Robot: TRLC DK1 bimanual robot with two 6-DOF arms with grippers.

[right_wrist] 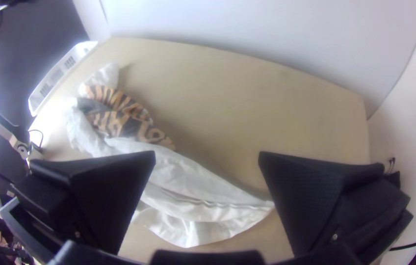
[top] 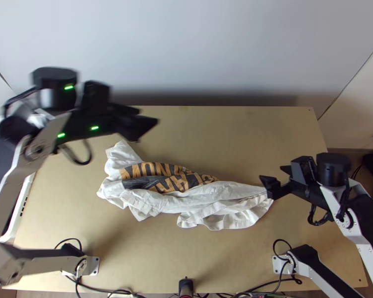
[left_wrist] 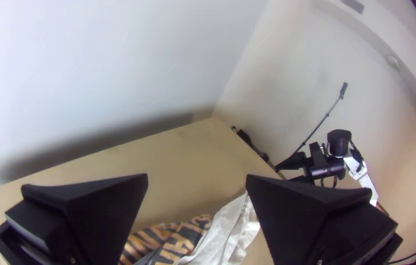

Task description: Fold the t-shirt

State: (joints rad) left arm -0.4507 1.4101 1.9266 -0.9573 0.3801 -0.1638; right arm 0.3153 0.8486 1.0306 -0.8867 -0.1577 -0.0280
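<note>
The white t-shirt point(top: 201, 198) lies bunched in a long strip across the middle of the table, its dark and orange print showing on the left part. Above its upper left end, my left gripper point(top: 145, 119) is raised in the top view; the left wrist view has this gripper point(left_wrist: 196, 181) with its fingers wide apart. At the shirt's right end is my right gripper point(top: 277, 175). Nothing is between the spread fingers of this gripper point(right_wrist: 207, 162), beyond which the shirt point(right_wrist: 183, 181) lies in the right wrist view.
A white slotted object point(right_wrist: 61, 73) stands along the table's left edge. Behind the table point(top: 266, 134) rises a pale wall point(top: 201, 49). Cables run along the near edge, around a small black device point(top: 186, 285).
</note>
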